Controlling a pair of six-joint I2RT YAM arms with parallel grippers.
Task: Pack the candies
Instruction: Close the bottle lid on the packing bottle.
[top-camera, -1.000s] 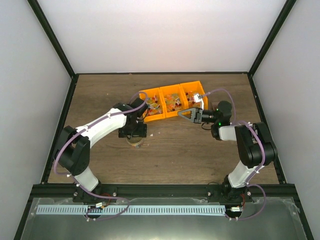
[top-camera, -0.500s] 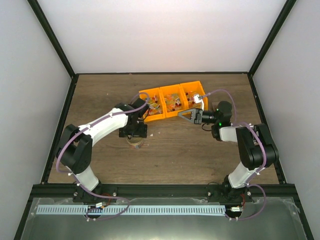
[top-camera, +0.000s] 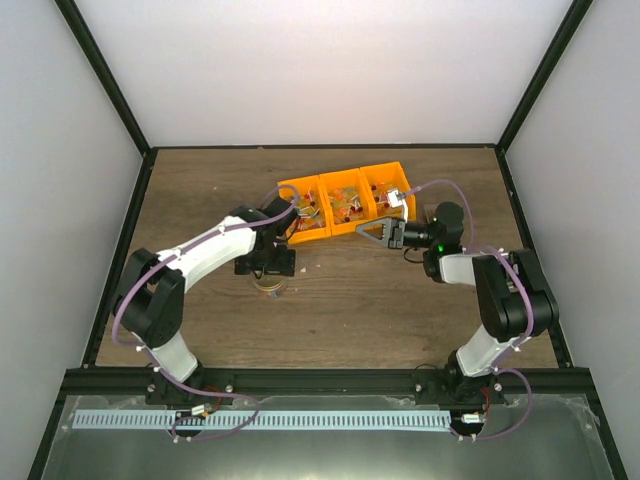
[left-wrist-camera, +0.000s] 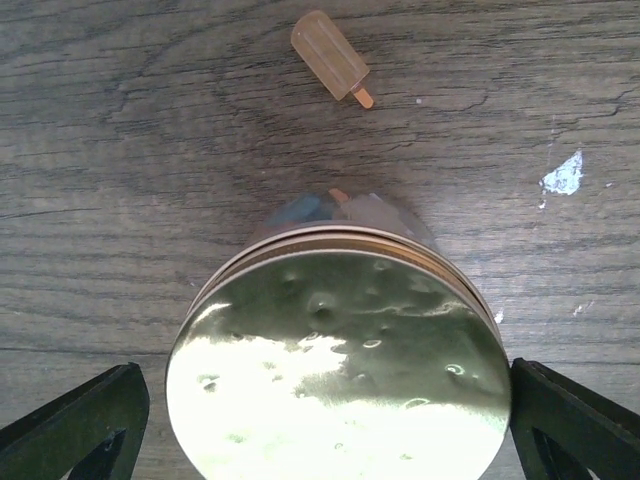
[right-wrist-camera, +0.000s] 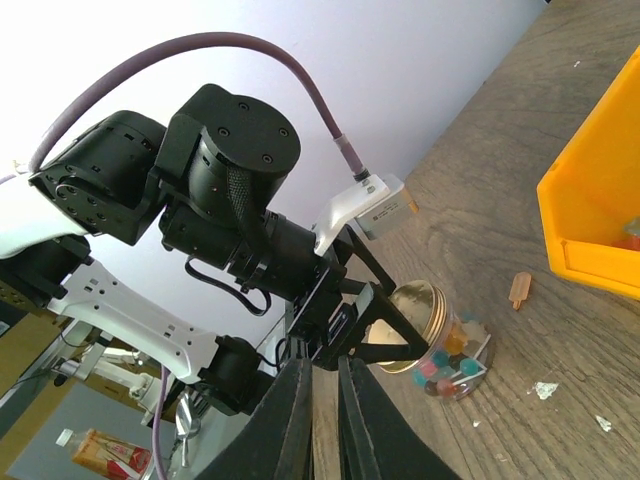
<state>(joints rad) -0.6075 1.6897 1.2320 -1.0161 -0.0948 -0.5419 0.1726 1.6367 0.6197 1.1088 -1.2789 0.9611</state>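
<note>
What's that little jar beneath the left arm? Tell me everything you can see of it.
The jar is small, round and clear-walled, with a dented gold metal lid on. It stands upright on the wooden table, holding mixed-coloured candies. The left fingers stand open either side of the lid; contact is unclear.
</note>
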